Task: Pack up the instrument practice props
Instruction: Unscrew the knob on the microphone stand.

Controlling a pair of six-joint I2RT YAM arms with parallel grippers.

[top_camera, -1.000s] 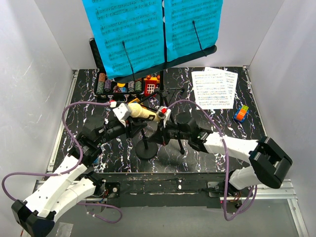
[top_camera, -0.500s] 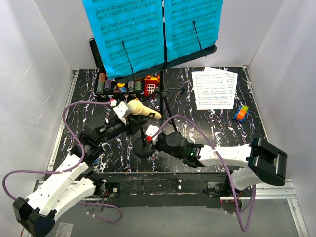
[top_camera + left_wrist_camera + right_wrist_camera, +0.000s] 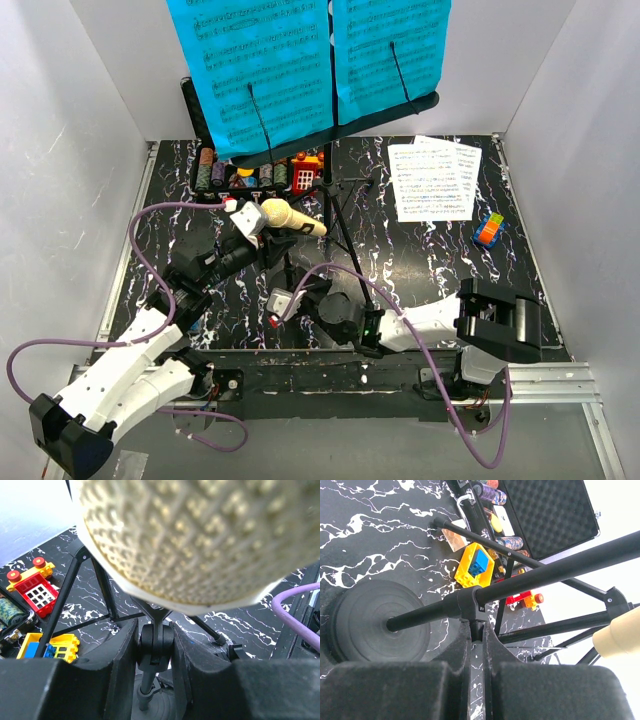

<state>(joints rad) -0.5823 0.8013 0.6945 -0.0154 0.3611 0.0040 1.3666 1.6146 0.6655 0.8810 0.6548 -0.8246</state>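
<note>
Currently the mic [image 3: 290,218] is sitting, as far as I can tell, in the clip atop the mic stand [image 3: 520,580]. It is held up over mid-desk just in front of the music stand [image 3: 335,215], with its head pointing toward the left arm. Here the left gripper [image 3: 156,650] is pinching the swivel joint right under the mic head. Meanwhile the right gripper [image 3: 476,630] is pressed nearly together, pinching the collar on the pole near the round base.

Risks, judging from this:
- Two grips are pulling on one thin mic stand, so a twist could be popping the mic out of the clip.
- The pole is running close by the tripod legs, so a snag could be tipping the music stand and dumping the pages.

Counting:
- one mic, one mic stand, one music stand
- two blue pages [image 3: 265,70]
- two white sheets [image 3: 435,180] on the desk [image 3: 420,265]
- one chip case [image 3: 225,170], one cube [image 3: 488,230]
- at least two toy blocks [image 3: 308,170]
</note>
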